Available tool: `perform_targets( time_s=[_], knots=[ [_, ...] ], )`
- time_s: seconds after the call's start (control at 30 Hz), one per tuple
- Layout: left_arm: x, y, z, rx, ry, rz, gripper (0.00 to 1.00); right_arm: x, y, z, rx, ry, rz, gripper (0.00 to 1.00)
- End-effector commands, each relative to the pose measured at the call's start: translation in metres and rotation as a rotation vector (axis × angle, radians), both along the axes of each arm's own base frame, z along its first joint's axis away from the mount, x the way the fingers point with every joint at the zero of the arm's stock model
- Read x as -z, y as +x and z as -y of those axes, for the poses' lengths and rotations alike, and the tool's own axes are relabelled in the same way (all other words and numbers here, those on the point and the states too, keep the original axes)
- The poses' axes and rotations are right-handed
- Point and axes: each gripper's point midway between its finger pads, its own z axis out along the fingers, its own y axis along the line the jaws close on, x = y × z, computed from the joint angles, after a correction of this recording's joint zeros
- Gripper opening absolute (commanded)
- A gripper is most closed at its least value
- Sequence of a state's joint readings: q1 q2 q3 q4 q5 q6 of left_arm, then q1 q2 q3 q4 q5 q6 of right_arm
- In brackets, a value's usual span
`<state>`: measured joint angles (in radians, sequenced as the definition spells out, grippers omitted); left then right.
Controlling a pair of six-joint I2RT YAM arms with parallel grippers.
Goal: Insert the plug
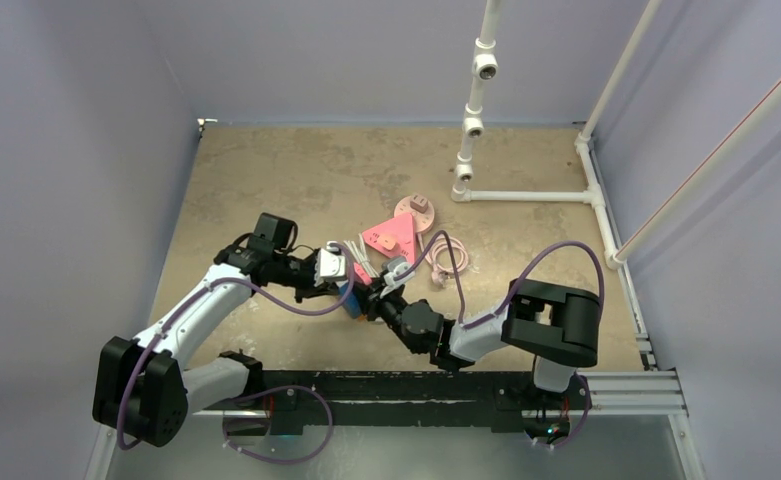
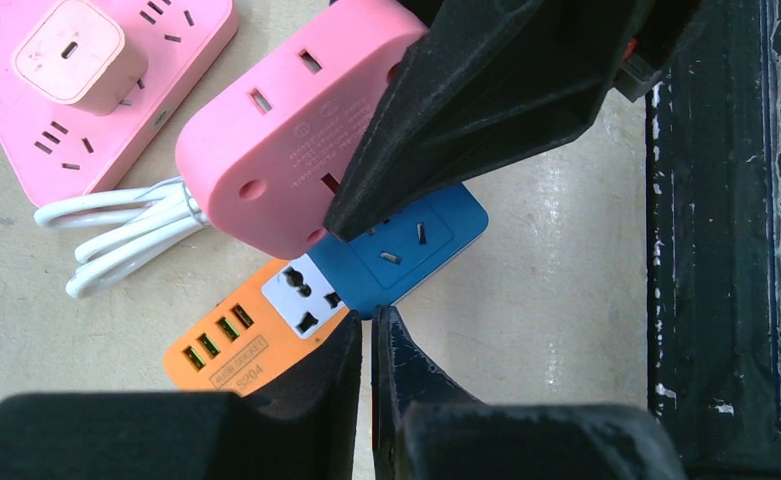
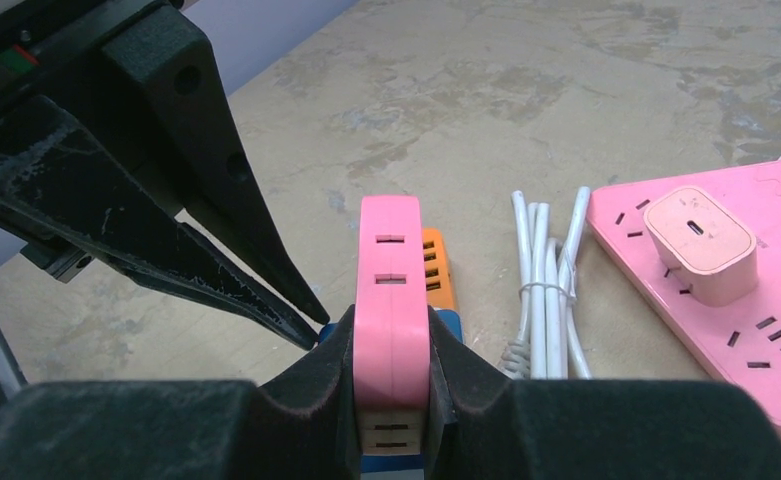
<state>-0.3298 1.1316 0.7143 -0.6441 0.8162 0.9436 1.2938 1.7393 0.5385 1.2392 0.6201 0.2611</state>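
My right gripper (image 3: 391, 325) is shut on the pink plug (image 3: 393, 280), held on edge by its two flat sides. In the left wrist view the plug (image 2: 276, 150) sits tilted over the blue socket (image 2: 406, 250), which joins an orange USB strip (image 2: 216, 345) up off the table. The plug's prongs are hidden. Its bundled white cable (image 2: 126, 225) trails off to the left. My left gripper (image 2: 368, 315) is shut on nothing, its tips at the near corner of the blue socket. From above, both grippers meet at the table's centre (image 1: 366, 295).
A pink triangular power strip (image 3: 726, 300) with a pink charger cube (image 3: 711, 245) plugged in lies just right of the cable. Behind it is a round pink piece (image 1: 416, 208), and to its right a coiled pink cord (image 1: 451, 260). White pipes (image 1: 471, 120) stand at the back right. A black rail (image 1: 446, 385) runs along the near edge.
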Motion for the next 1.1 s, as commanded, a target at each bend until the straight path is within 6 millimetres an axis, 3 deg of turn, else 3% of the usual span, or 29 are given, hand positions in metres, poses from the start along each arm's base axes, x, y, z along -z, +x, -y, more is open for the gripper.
perform_targets(
  time_s=[0.0, 1.07],
  knots=[
    [-0.008, 0.015, 0.006, -0.007, -0.013, 0.056, 0.06, -0.012, 0.0, 0.001, 0.014, 0.015, 0.01, 0.0],
    [0.0, 0.017, 0.003, -0.038, 0.015, 0.027, 0.0, 0.011, -0.024, -0.021, -0.005, -0.006, -0.041, 0.0]
  ],
)
